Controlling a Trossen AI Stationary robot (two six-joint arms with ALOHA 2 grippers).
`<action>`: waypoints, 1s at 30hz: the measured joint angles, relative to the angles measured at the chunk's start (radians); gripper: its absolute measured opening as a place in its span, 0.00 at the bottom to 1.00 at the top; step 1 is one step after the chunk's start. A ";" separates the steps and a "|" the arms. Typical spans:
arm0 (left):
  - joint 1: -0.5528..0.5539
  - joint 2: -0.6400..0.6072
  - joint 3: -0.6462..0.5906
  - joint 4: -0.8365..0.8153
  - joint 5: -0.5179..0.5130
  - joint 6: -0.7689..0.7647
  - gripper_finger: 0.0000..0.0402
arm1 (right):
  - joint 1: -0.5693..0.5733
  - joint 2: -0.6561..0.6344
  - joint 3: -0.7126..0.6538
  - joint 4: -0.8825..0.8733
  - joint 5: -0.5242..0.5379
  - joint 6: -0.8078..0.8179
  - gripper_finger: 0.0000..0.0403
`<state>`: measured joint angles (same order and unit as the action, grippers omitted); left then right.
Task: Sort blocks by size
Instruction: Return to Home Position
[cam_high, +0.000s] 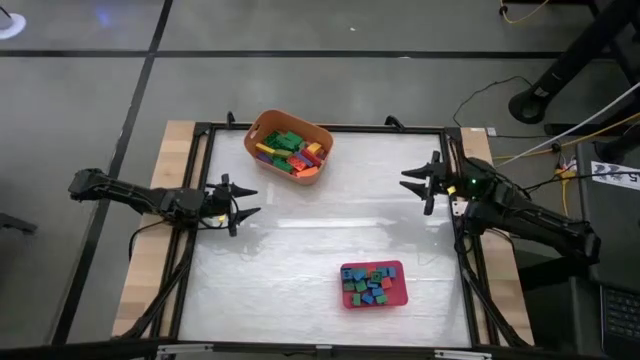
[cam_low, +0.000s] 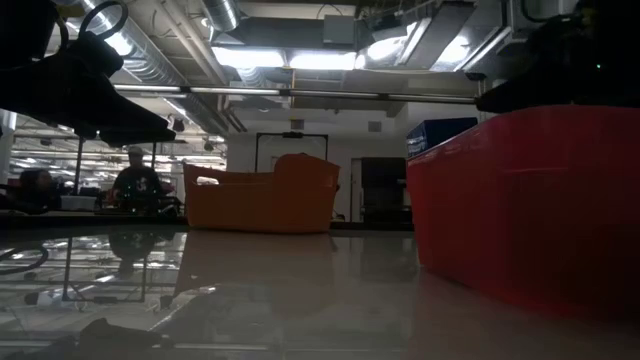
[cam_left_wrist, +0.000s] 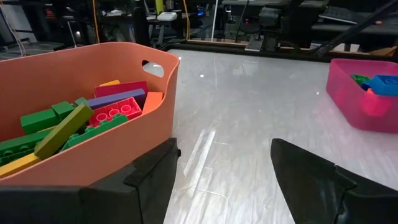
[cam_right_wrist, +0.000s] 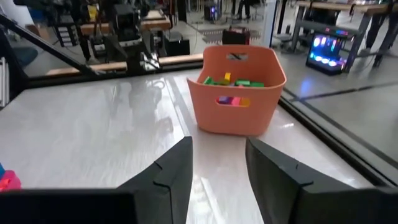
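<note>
White glossy tabletop (cam_high: 300, 240), black frame. Left gripper (cam_high: 256, 200) at the 9 o'clock edge, fingers spread, holding nothing. Right gripper (cam_high: 404, 181) at the 3 o'clock edge, fingers apart too, empty. Orange rounded plastic tub (cam_left_wrist: 112, 149) at 11 o'clock holds the long studded plastic blocks (cam_high: 288, 152): green, red, yellow, purple. Pink-red rectangular plastic tray (cam_low: 540, 200) at 5 o'clock holds the small square blocks (cam_high: 370, 285), mostly green and blue.

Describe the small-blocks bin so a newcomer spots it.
On the white table, look on the side of the right gripper, low in the high view. There sits a low pink-red rectangular tray. Unlike the taller orange rounded tub, it holds only small blocks, mostly green and blue.
</note>
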<state>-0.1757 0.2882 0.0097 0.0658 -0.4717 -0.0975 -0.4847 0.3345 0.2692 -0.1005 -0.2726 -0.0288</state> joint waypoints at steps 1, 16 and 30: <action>0.000 0.000 0.000 0.000 0.000 0.000 0.61 | 0.000 -0.016 -0.008 0.000 0.000 0.000 0.37; 0.000 0.000 0.000 0.000 0.000 0.000 0.61 | 0.000 -0.290 -0.120 -0.015 0.001 0.074 0.37; 0.000 0.000 0.000 -0.001 0.000 0.000 0.61 | 0.000 -0.332 -0.205 0.003 -0.008 0.105 0.37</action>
<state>-0.1757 0.2886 0.0093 0.0651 -0.4721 -0.0975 -0.4847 0.0021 0.0646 -0.0971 -0.2806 0.0761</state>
